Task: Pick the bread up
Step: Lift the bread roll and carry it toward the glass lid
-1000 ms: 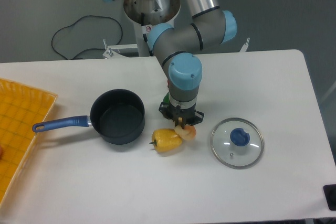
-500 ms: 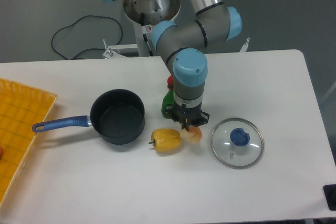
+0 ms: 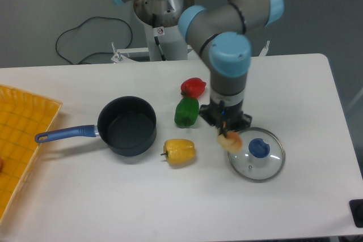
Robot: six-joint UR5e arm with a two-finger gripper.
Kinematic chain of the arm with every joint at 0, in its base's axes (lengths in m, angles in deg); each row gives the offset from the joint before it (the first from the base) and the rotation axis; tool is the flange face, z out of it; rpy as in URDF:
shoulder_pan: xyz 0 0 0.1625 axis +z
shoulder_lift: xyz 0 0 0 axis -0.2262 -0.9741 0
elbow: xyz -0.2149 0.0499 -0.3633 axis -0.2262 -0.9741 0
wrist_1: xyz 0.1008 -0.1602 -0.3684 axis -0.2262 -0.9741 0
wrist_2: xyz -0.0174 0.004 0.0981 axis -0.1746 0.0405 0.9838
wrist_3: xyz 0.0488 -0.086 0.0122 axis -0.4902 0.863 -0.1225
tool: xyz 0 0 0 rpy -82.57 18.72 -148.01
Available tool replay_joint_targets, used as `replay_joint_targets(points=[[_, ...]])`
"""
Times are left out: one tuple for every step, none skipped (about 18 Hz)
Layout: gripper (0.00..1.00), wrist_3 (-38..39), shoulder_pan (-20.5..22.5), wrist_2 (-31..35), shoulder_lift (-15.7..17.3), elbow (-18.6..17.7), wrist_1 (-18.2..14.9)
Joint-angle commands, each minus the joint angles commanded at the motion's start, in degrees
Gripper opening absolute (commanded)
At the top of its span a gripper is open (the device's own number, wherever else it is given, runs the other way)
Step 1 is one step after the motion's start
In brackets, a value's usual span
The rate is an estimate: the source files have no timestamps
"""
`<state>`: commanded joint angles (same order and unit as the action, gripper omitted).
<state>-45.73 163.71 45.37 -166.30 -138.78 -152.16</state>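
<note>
- table (image 3: 295,83): white top that bears everything; a yellow basket (image 3: 22,134) lies at its left edge, well apart from the work
- arm (image 3: 227,55): reaches down from the rear, its wrist pointing straight down over the right-centre of the table
- pot (image 3: 127,124): dark, open, blue handle to the left; well to the left of the wrist
- lid (image 3: 256,153): glass with a blue knob, flat on the table, just below and right of the wrist
- peppers: green (image 3: 186,111) and red (image 3: 193,86) sit left of the wrist; yellow (image 3: 180,152) lies further forward, apart from the gripper
- gripper (image 3: 226,135): fingers closed on the bread, gripping it from above
- bread (image 3: 230,140): small tan-and-cream loaf hanging at the fingertips, seemingly lifted off the table, at the lid's left rim; whether it clears the lid I cannot tell
- key relation: the bread sits directly under the wrist, held at its top, with most of its body below the fingertips; its long axis looks roughly level, running left to right; in my judgement the pick is nearly done, and further lifting calls for a straight upward pull so the loaf does not swing or slip
</note>
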Motion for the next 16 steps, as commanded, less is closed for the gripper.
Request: replay_joint_targets(points=[[0.0,-0.71,0.26,0.09,-0.17,0.44,-0.36],[0.0,-1.07,0.35,0.0,-0.26,0.88,-0.62],[0.0,-1.85,0.79,0.0,-0.35,1.23,-0.8],[0.0,-3.51,1.23,-0.09,-0.35,1.59,-1.5],[0.0,-6.05,1.32,0.0,-0.44,2.2,-2.72],[0.0,-8.6,1.93,0.0,-0.53,3.08,-4.47],[0.0,-10.89,2.81,0.0,-0.53,3.69,-5.88],[0.0,-12.39,3.16,0.0,-0.53,4.13,-6.42],[0.0,-13.19,3.6,0.09,-0.44,4.23,-6.51],[0.0,-13.55,3.69,0.17,-0.53,4.4,-6.6],[0.0,-14.33,3.69,1.05,-0.53,4.4,-6.86],[0.0,-15.3,3.7,2.36,-0.79,4.58,-7.13],[0.0,-16.0,3.7,3.42,-0.88,4.58,-7.3],[0.0,-16.27,3.7,3.51,-0.88,4.58,-7.3],[0.0,-16.36,3.78,3.52,-0.88,4.58,-7.3],[0.0,-16.36,3.87,3.52,-0.88,4.67,-7.3]])
